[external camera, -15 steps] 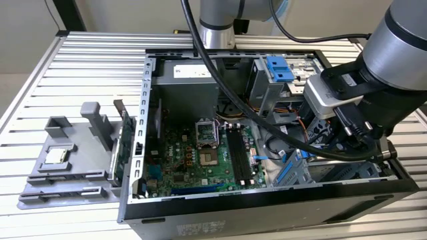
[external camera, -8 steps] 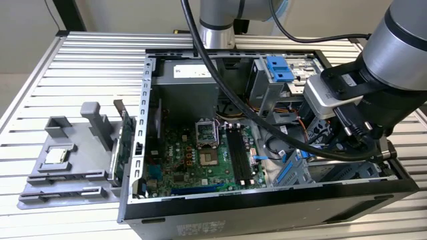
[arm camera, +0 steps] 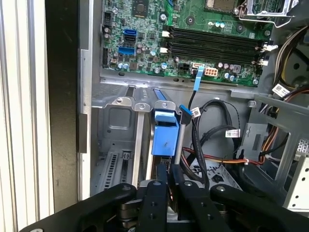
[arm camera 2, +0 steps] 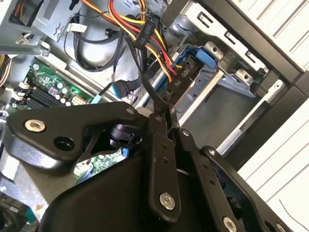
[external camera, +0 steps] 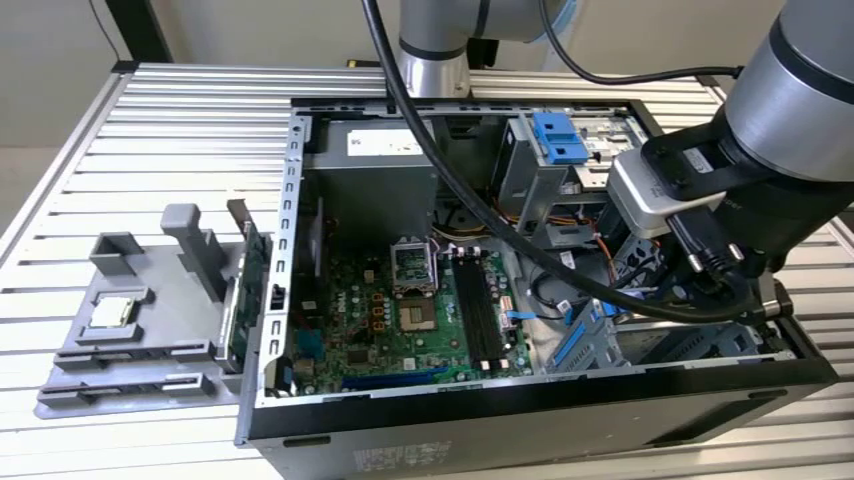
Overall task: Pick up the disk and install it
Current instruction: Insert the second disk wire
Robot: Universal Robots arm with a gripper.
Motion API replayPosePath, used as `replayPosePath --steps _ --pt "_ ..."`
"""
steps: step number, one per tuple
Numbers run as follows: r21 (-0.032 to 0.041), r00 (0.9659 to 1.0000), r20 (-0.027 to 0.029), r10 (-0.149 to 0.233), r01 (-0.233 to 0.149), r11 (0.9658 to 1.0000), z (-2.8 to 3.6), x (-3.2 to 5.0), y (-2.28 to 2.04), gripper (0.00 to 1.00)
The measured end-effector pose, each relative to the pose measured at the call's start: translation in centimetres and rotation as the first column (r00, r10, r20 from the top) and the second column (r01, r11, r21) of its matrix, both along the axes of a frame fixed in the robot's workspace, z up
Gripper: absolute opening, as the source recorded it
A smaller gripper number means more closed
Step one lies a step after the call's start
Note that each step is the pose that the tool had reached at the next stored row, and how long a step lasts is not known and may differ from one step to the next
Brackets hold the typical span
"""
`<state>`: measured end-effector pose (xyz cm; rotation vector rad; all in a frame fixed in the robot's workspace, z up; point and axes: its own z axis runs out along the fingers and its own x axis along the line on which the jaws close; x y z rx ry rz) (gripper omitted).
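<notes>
Disk (arm camera: 164, 137): in the first wrist view it stands edge-on in a slot of the grey drive bay (arm camera: 113, 118) at the front corner of the computer case (external camera: 534, 425), blue bracket uppermost. How deep it sits is hidden.

Tool (arm camera: 167, 186): directly over the bracket's end, in line with the slot. Fingers (arm camera: 155, 203) are drawn together, only a sliver between them, and nothing seen clamped there. The second wrist view agrees, with the tool (arm camera 2: 161, 112) pinched to a point. Cannot tell whether the tips touch the bracket or sit just off it.

Around it: a black cable (arm camera: 193, 121) with a blue plug runs right beside the bracket, and more wires (arm camera: 227, 162) loop just past it. The motherboard (arm camera: 193, 43) lies beyond the bay. The case rests on a slatted tabletop (external camera: 174, 130).

Risks, as judged:
- Disk not square in the rails, so pressure from the tool jams it or leaves it half seated.
- The narrow closed tips slip off the bracket edge and strike the bay wall.
- The neighbouring cable gets caught under the bracket or snagged by a finger.
</notes>
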<state>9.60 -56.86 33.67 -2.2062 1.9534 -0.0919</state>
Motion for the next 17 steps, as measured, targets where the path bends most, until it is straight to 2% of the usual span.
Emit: replayPosePath --steps 7,17 --pt "0.0006 1.0 -0.0005 -0.005 0.005 1.0 0.01 0.01 -0.11 0.0" --pt "0.0005 0.9987 -0.0005 -0.052 0.052 0.9987 0.01 0.03 -0.12 0.0"
